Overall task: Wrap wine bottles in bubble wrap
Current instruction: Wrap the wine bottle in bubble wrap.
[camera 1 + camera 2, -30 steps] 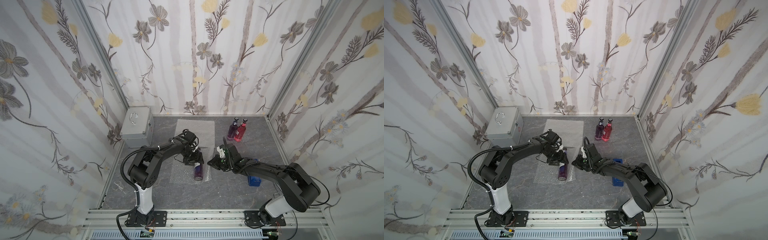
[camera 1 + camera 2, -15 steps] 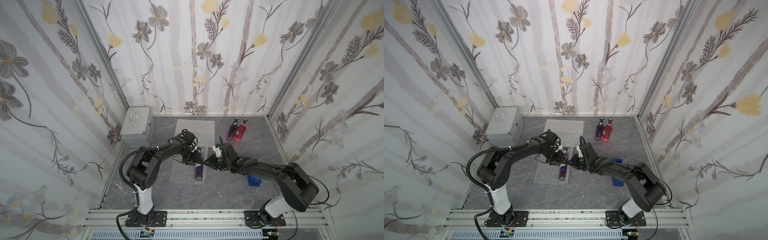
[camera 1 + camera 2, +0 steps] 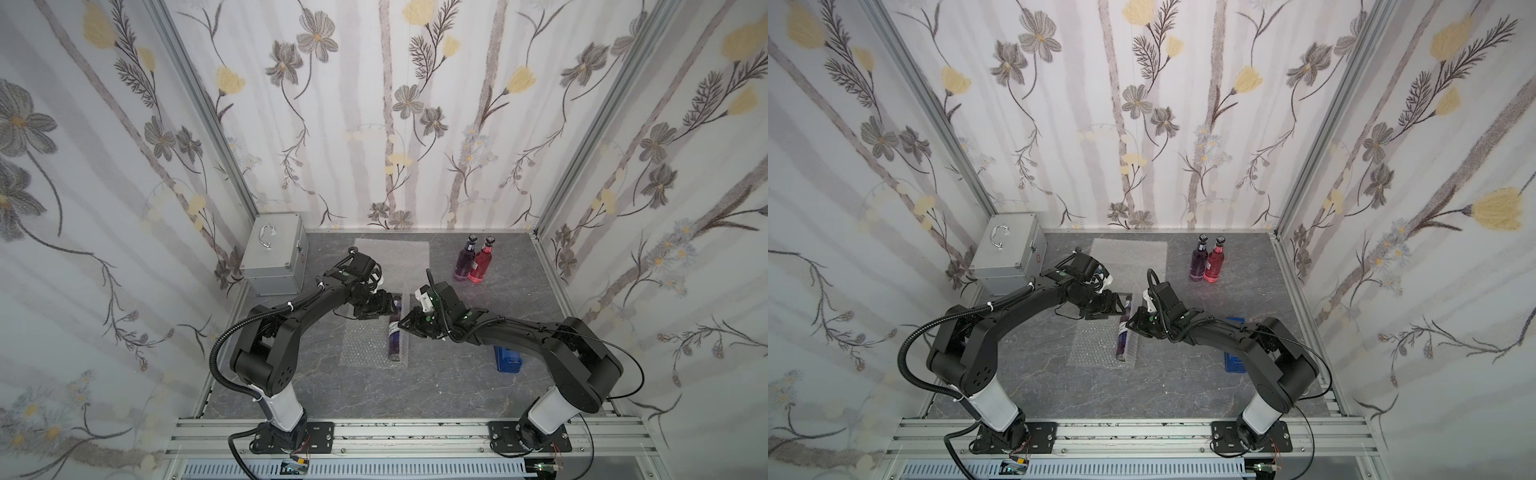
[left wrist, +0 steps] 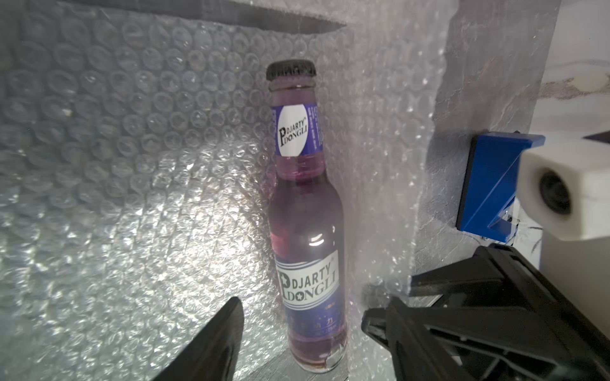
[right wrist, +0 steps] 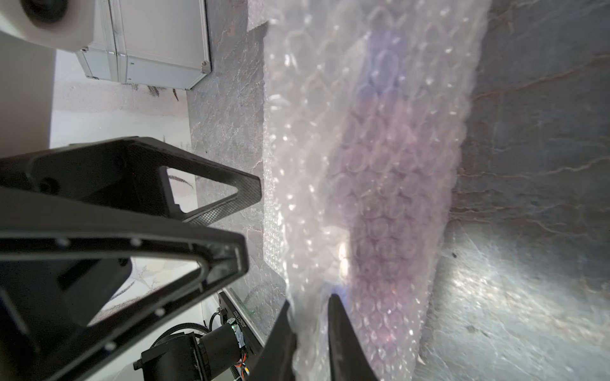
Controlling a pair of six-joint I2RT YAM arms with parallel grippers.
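A purple wine bottle [image 3: 393, 334] [image 4: 303, 214] lies on a sheet of bubble wrap [image 3: 365, 343] [image 4: 132, 198] at mid-table. My left gripper [image 3: 387, 309] [image 4: 302, 310] is open, its fingers above the bottle's upper half without touching it. From the other side, my right gripper [image 3: 406, 324] [image 5: 310, 300] is shut on the sheet's edge. It holds that flap up against the bottle, which shows purple through the plastic [image 5: 389, 198]. Two more wine bottles, one purple [image 3: 466, 259] and one red [image 3: 481, 262], stand upright at the back right.
A second bubble wrap sheet [image 3: 395, 253] lies flat by the back wall. A silver metal case [image 3: 274, 257] stands in the back left corner. A blue tape dispenser [image 3: 509, 359] sits under my right arm. Patterned walls close in three sides.
My right gripper has moved left to the bottle, bringing the sheet's edge with it, so the flap now stands up beside the bottle. My left gripper has stayed by the bottle.
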